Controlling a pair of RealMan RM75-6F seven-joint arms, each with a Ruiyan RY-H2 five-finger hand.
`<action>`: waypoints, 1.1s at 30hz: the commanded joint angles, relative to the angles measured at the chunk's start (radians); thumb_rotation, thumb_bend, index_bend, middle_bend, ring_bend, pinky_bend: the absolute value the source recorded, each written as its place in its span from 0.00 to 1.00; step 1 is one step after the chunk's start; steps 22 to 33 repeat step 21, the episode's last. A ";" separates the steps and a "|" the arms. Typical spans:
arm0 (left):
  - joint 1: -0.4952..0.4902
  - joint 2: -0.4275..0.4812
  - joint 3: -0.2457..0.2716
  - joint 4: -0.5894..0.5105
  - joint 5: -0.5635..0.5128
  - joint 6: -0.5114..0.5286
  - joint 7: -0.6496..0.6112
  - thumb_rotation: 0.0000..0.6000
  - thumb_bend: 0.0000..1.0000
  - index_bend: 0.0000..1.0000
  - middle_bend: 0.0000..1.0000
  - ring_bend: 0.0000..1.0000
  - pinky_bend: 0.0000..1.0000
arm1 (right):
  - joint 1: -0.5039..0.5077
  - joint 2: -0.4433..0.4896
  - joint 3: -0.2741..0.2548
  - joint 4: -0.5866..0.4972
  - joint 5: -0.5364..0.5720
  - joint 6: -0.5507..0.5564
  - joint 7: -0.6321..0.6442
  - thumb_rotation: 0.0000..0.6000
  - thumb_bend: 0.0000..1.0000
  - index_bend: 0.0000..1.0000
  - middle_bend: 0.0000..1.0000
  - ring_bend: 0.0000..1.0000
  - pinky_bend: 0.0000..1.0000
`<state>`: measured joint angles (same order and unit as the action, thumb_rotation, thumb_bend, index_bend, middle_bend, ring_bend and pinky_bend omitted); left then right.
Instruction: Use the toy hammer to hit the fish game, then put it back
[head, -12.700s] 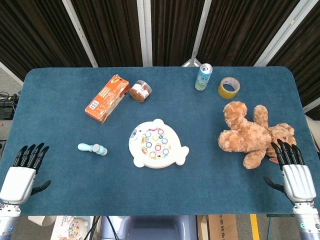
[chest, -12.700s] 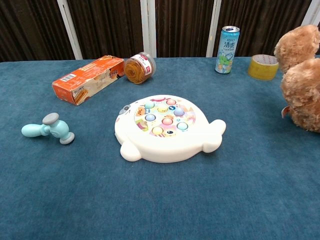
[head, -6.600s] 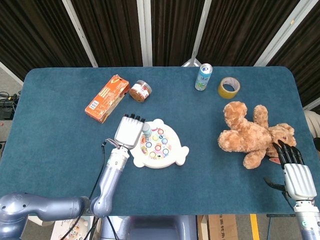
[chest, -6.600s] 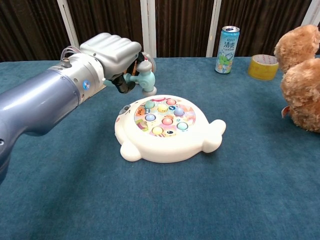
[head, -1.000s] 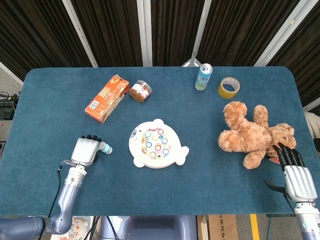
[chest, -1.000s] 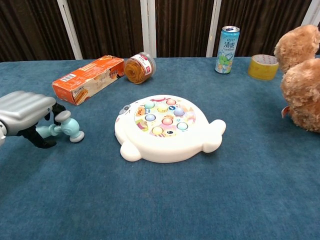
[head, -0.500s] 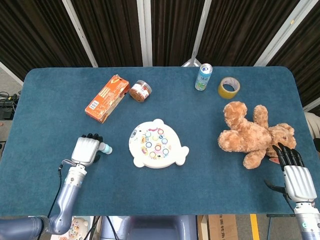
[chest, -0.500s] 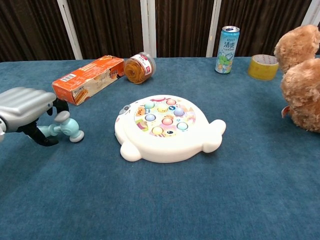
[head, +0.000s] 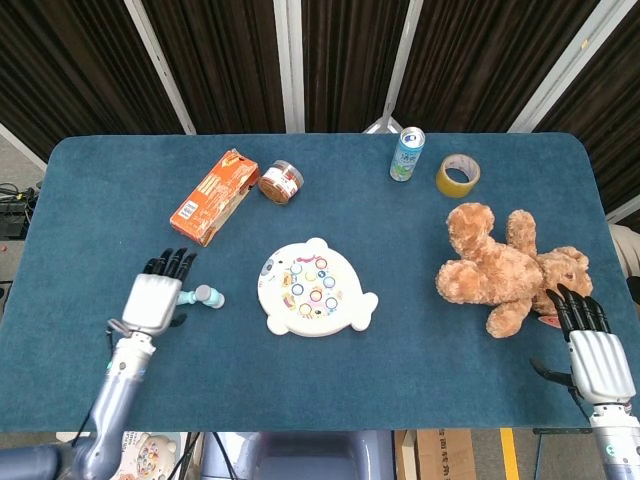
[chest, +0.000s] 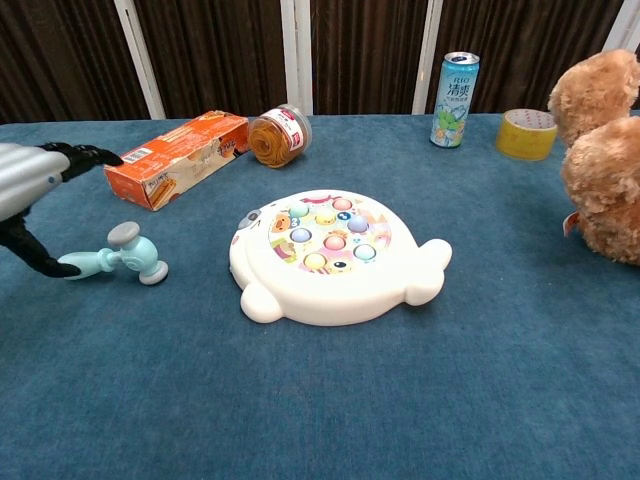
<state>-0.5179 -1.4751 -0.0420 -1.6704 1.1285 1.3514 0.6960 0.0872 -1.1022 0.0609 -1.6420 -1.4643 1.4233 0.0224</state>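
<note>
The light blue toy hammer lies on the blue cloth left of the white fish game. My left hand hovers just left of the hammer, fingers spread, holding nothing; its thumb reaches down beside the handle end. My right hand hovers open at the near right edge, beside the teddy bear, and shows only in the head view.
An orange box and a small jar lie behind the hammer. A drink can and tape roll stand at the back right. A brown teddy bear lies at right. The table is blue-covered.
My left hand has let go of the hammer, spread its fingers and drawn back to the left. The hammer now lies on the cloth. The right hand has not moved.
</note>
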 joint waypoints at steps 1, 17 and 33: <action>0.066 0.110 0.069 -0.086 0.112 0.068 -0.073 1.00 0.03 0.00 0.00 0.00 0.10 | 0.002 -0.004 0.000 0.014 -0.017 0.011 -0.002 1.00 0.18 0.00 0.00 0.00 0.00; 0.341 0.282 0.272 0.019 0.426 0.323 -0.410 1.00 0.03 0.00 0.00 0.00 0.05 | -0.001 -0.031 0.007 0.052 -0.033 0.047 -0.056 1.00 0.18 0.00 0.00 0.00 0.00; 0.363 0.289 0.267 0.019 0.420 0.320 -0.436 1.00 0.03 0.00 0.00 0.00 0.05 | 0.000 -0.031 0.007 0.051 -0.033 0.046 -0.054 1.00 0.18 0.00 0.00 0.00 0.00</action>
